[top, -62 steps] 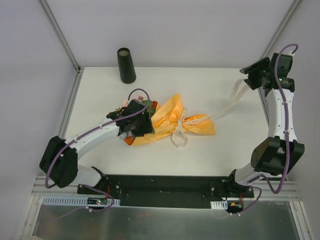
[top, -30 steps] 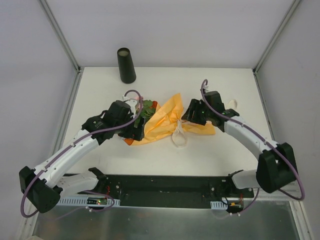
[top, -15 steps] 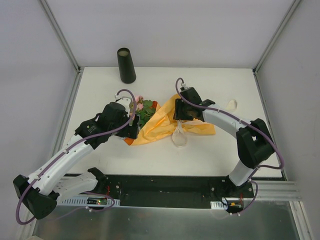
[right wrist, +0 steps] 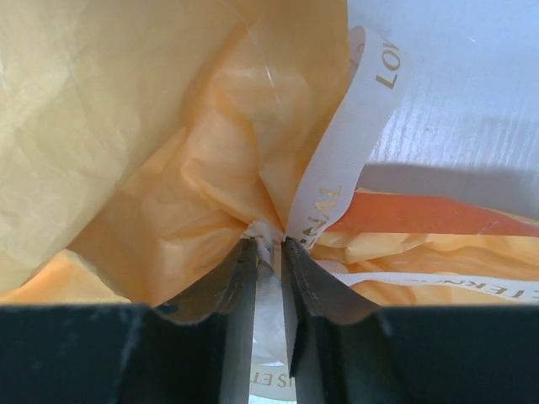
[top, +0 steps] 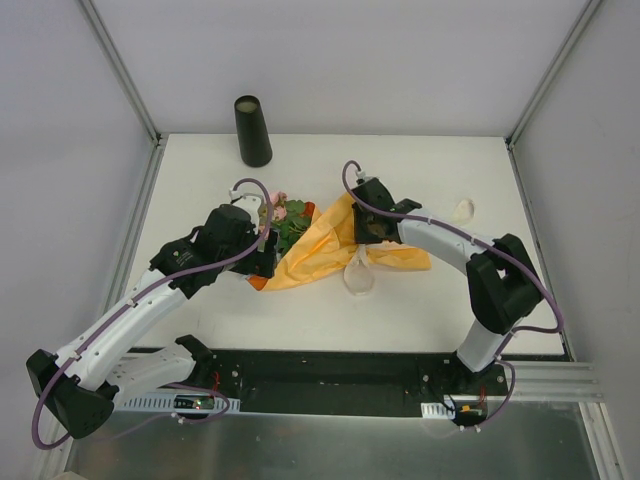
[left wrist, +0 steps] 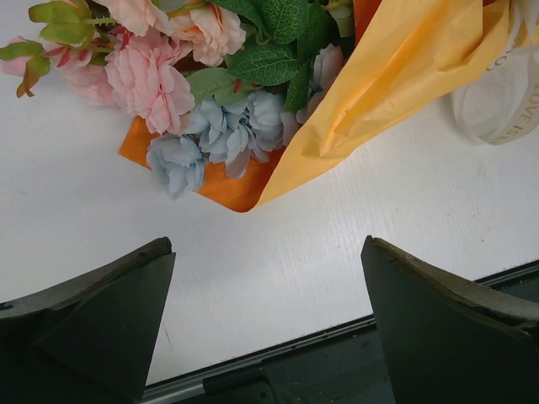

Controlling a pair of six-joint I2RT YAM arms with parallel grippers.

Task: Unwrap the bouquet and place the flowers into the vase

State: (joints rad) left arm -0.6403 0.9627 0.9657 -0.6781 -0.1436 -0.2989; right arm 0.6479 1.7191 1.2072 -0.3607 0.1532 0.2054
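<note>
The bouquet lies on its side mid-table, its orange paper still bunched at a cream ribbon. Pink, blue and peach flowers spill out of its left end. My right gripper is pressed into the knot, its jaws shut on the ribbon. My left gripper hovers wide open over bare table just in front of the flower heads, holding nothing. The black vase stands upright at the back left, apart from both arms.
A loose cream ribbon end lies on the table to the right of the bouquet. The table's front edge and black rail run close below my left fingers. Frame posts stand at the back corners.
The right gripper swung in from the far right to the ribbon knot and closed its jaws there. The left gripper drew back off the flowers and has held still over the last half second.
</note>
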